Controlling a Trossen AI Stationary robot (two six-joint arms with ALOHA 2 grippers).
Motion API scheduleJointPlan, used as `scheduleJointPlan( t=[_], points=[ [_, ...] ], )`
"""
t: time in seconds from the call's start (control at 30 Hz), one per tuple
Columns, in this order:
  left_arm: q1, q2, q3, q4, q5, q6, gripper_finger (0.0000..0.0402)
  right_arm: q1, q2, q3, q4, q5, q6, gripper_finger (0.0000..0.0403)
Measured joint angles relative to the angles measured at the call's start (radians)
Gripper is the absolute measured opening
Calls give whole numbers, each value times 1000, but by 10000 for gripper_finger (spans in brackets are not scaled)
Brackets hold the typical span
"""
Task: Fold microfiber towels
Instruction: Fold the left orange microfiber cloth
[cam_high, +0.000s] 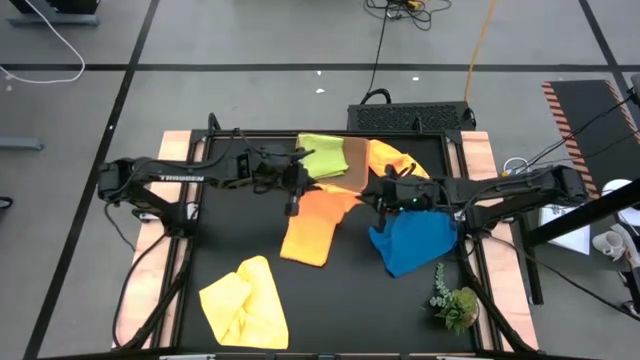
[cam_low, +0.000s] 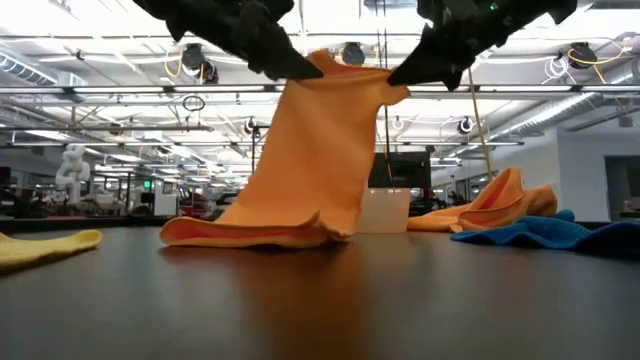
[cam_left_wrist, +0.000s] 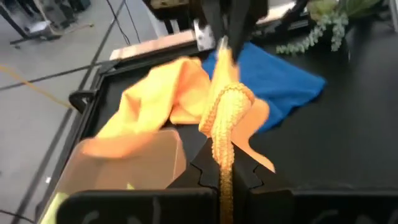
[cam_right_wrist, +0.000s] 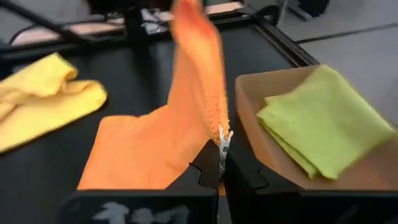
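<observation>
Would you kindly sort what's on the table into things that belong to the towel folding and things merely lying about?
Job:
held orange towel
left gripper, right gripper
second orange towel
yellow towel
blue towel
lime green towel

Lying about:
brown tray
plant sprig

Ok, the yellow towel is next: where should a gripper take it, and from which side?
Probably from above, at an outer corner of the yellow towel. It lies crumpled on the table, so edges overlap; a corner pinch likely lifts a single layer. The left gripper is nearer, but is shut on the orange towel.
</observation>
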Motion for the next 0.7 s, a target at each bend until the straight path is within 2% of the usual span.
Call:
scheduleJointPlan(
  t=[0.13,0.37,0.53,0.7],
  points=[
    [-2,-47,-127,80,12,46,2,34,109,0,84,-68,-4,0],
    [-28,-103,-356,243,-3,110,1,44,275,12,201,-91,-14,0],
    [-51,-123,-436,356,-38,101,1,44,283,30,190,-62,-46,0],
    [-87,-135,-462,367,-64,147,1,66,280,46,198,-63,-98,0]
  ],
)
